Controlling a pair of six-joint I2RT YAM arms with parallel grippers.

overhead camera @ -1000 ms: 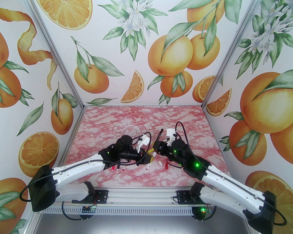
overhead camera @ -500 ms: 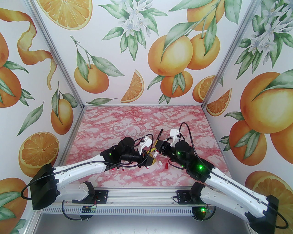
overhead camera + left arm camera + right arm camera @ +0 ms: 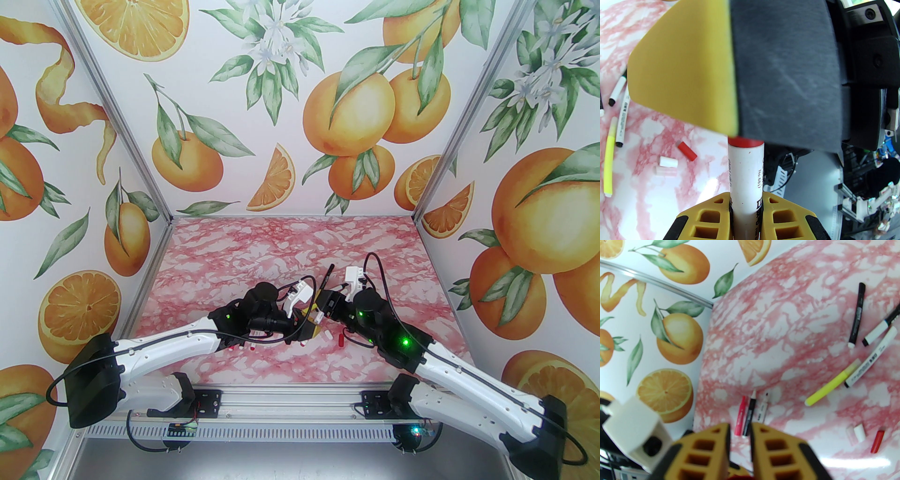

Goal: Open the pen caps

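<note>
Held pen (image 3: pixel 745 171): round white barrel, smooth plastic, black print along it, red cap (image 3: pixel 745 141) seated on its far end. Left fingers (image 3: pixel 785 215) are clamped on the barrel; they are yellow moulded plastic with open cells and black edges. Right fingers (image 3: pixel 778 451) are pinched on the red cap with only a narrow gap between them, and dark red shows at the bottom edge of the right wrist view. From the left wrist, one of them reads as a big yellow wedge with a scuffed black pad over the cap. The pen is held in the air above the near-centre of the worktop (image 3: pixel 281 243), which is a glossy pink-and-white marble print. Lying flat on it, close together: loose red cap (image 3: pixel 687 151), a short plain cylinder, and white cap (image 3: pixel 668 161) just beside pale pink cap (image 3: pixel 666 170). Further out are neon yellow pen (image 3: pixel 830 386) with one pale end, next to white printed pen (image 3: pixel 870 360), then black-capped white pen (image 3: pixel 876 332) and black pen (image 3: pixel 857 315). Side by side near the left wall: pink pen (image 3: pixel 740 415), dark-barrelled pen (image 3: pixel 750 414) and small white pen (image 3: pixel 764 411), the last two with bare nibs.
</note>
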